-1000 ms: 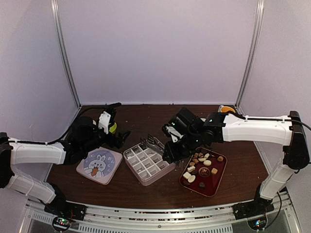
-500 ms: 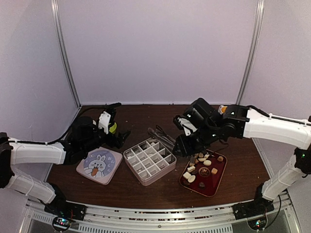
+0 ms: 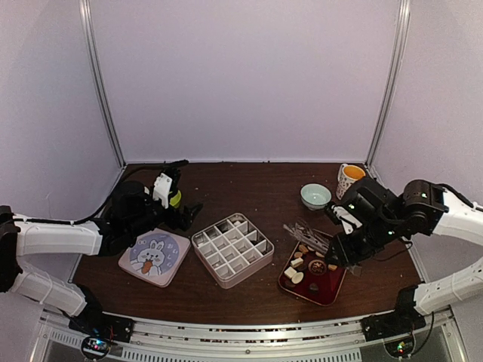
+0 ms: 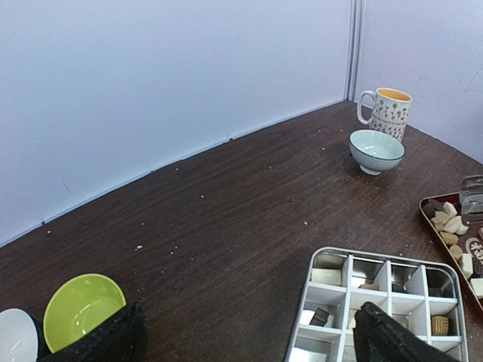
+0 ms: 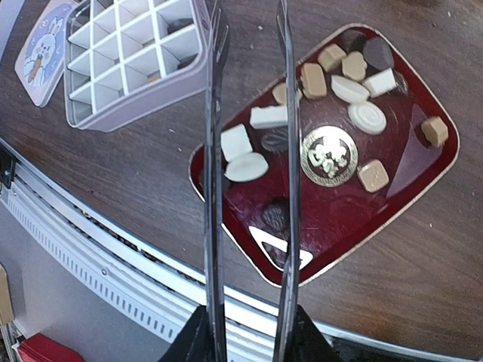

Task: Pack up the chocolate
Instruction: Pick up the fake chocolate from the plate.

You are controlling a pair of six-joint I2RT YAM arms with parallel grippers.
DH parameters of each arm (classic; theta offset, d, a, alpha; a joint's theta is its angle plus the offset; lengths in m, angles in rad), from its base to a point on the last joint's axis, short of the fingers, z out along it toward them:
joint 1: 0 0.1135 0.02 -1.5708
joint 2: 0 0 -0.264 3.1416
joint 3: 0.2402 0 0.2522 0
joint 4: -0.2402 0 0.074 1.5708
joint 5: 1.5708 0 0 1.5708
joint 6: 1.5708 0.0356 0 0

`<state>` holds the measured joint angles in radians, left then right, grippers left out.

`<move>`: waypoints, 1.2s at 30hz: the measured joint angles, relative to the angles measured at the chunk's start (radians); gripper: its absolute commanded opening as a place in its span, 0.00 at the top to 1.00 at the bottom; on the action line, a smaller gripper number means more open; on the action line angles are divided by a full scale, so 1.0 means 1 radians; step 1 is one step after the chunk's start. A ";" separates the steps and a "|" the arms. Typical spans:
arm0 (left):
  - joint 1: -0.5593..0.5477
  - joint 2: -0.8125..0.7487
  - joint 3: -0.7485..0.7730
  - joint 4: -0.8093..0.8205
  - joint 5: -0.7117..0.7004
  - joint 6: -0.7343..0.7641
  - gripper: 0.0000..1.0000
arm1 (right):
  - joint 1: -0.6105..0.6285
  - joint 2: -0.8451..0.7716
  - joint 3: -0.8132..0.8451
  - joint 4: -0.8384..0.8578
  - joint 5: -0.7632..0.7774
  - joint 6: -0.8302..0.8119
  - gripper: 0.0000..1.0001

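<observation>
The chocolate, several cream, tan and dark pieces, lies in a dark red tray; it also shows in the right wrist view. A grey compartment box stands left of the tray. The left wrist view shows a dark piece and a tan piece in its cells. My right gripper is shut on metal tongs. The blades stand apart over the tray's left part with nothing between them. My left gripper is open and empty, beside the box's far left corner.
A round-cornered lid with a rabbit picture lies left of the box. A green bowl and a white bowl sit by my left gripper. A mug and a pale blue bowl stand at the back right.
My right arm has swung right with the tongs, from over the box's right edge to over the tray, uncovering the mug and the blue bowl. The left arm has not moved.
</observation>
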<state>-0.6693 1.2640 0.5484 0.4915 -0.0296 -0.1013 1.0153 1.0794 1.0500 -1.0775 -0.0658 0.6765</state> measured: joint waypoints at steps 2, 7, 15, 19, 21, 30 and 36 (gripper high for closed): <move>0.000 0.000 0.000 0.000 0.000 0.001 0.02 | 0.000 -0.052 -0.040 -0.035 -0.007 0.019 0.70; 0.000 0.000 0.000 -0.002 0.000 0.002 0.02 | 0.000 -0.111 -0.094 -0.113 -0.012 0.064 0.69; 0.000 0.000 0.000 -0.016 0.001 0.002 0.02 | -0.017 -0.190 -0.201 -0.128 -0.031 0.111 0.69; 0.000 0.000 0.000 -0.022 0.002 0.002 0.02 | -0.043 -0.191 -0.219 -0.122 -0.031 0.112 0.69; 0.000 0.000 0.000 -0.022 0.003 0.003 0.02 | -0.055 -0.190 -0.219 -0.116 -0.031 0.110 0.69; 0.000 0.000 0.000 -0.023 0.004 0.003 0.02 | -0.115 -0.149 -0.219 -0.078 -0.031 0.075 0.69; 0.000 0.000 0.000 -0.023 0.006 0.003 0.02 | -0.142 -0.098 -0.217 -0.042 -0.032 0.043 0.69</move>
<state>-0.6693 1.2640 0.5484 0.4690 -0.0235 -0.0982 0.8730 0.9810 0.8333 -1.1198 -0.0975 0.7193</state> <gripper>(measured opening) 0.976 0.311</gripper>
